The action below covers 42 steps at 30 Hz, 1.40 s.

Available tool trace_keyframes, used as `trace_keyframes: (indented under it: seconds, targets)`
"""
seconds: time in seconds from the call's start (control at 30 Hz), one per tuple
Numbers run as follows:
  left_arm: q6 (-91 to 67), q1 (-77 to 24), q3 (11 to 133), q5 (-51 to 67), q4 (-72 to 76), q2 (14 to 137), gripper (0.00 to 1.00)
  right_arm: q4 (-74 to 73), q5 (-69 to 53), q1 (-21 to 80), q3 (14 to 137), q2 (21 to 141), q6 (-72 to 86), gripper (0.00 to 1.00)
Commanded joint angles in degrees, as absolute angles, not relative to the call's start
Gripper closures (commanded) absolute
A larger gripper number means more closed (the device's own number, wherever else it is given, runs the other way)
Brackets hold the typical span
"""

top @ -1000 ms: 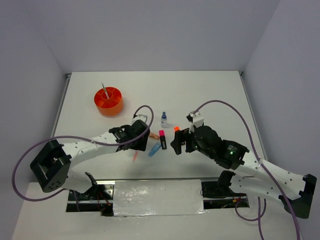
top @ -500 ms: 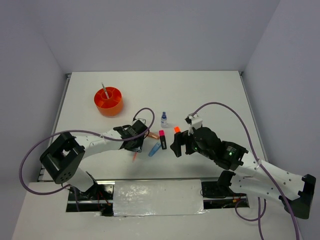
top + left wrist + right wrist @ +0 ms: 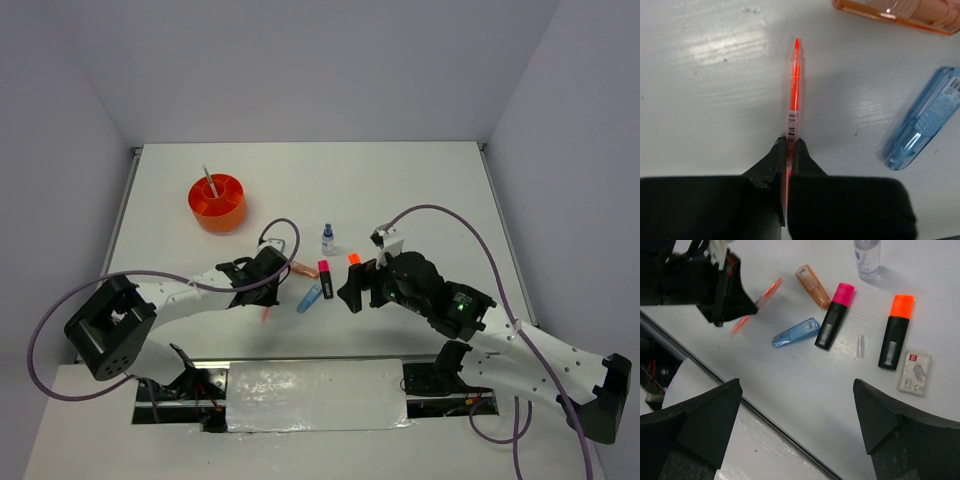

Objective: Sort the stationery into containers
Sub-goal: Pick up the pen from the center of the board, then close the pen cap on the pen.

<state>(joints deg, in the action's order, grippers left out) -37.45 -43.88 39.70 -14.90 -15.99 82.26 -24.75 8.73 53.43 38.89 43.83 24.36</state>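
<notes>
White tabletop (image 3: 420, 190) carries everything. At its far left stands the round bright orange plastic organiser cup (image 3: 217, 203), with a thin grey pencil (image 3: 209, 183) leaning in one compartment. That is the only piece visibly sorted, so I judge the task barely begun.

The right gripper (image 3: 800, 435) hangs above the loose pieces with its fingers spread wide and nothing between them. The left gripper (image 3: 789, 146) is pinched tight on the thin orange pen (image 3: 794, 85), down near the table and well apart from the cup. Whether the pen is lifted clear, I cannot tell.

Left to sort are:
- the pink-tipped black highlighter (image 3: 835, 322)
- the orange-tipped black highlighter (image 3: 896, 330)
- the translucent blue marker (image 3: 796, 332)
- a translucent orange marker (image 3: 812, 286)
- the small clear bottle (image 3: 867, 257)
- the white eraser (image 3: 913, 371)
- a tiny clear sliver (image 3: 860, 345) between the two highlighters
</notes>
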Motion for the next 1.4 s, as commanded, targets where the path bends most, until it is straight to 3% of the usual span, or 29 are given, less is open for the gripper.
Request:
trace_keyframes:
  seconds: [0.0,0.2,0.23,0.37,0.53,0.9,1.37]
  targets:
    - [-40.3,-43.9,36.6,-13.0,-22.8,80.1,1.0,-17.9,1.6,47.9,36.7,43.4,23.2,0.01]
    - [-42.5,-44.9,41.1,-14.5,-28.5,64.4,1.0,-16.8,-2.3,40.3,38.8,54.2,18.7,0.08]
    - [-42.5,-45.4,42.0,-15.1,-29.6,60.2,1.0,-17.3,-1.4,40.2,41.0,58.5,18.1,0.12]
    - [-39.5,-45.7,47.8,-15.3,-35.6,52.5,1.0,-17.9,-0.1,40.0,45.7,68.4,15.3,0.43]
    - [-33.7,-46.1,56.3,-13.8,-45.1,46.0,1.0,-22.8,2.4,39.9,52.4,78.8,10.9,0.54]
    - [-26.5,-46.1,54.5,-11.9,-43.2,27.5,1.0,-24.2,3.3,39.8,55.8,90.5,9.0,0.56]
    - [-27.0,-46.1,53.1,-10.3,-41.7,28.5,1.0,-21.8,1.8,39.9,54.0,95.4,9.5,0.6]
